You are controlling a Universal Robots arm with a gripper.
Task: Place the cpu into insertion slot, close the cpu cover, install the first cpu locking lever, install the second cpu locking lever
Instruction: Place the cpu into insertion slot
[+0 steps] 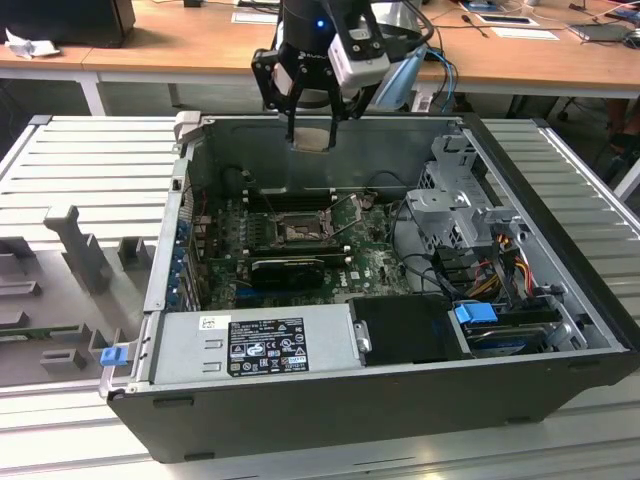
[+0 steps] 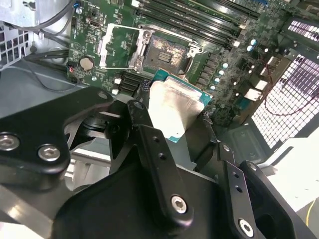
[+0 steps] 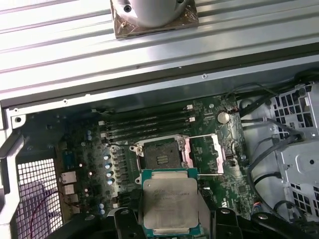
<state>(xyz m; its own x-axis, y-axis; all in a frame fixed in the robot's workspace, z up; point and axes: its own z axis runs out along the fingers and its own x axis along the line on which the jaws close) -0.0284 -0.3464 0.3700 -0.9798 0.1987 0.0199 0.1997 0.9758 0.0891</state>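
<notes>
while the pincer (image 3: 170, 216) pinches the cpu (image 3: 169, 201), it hangs above the insertion slot (image 3: 160, 155).

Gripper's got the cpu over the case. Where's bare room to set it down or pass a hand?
Bare: the ribbed table on the exterior view's left of the case, behind the grey fixtures, and its strip on that view's right of the case. Crowded: the drive cage with cables, and the board around the insertion slot.

An open black computer case (image 1: 400, 400) lies on a ribbed grey surface (image 1: 90, 160). Inside, a labelled power supply (image 1: 265, 343) sits near a blue-tabbed drive bay (image 1: 520, 325). A wooden bench (image 1: 180, 55) stands behind.
</notes>
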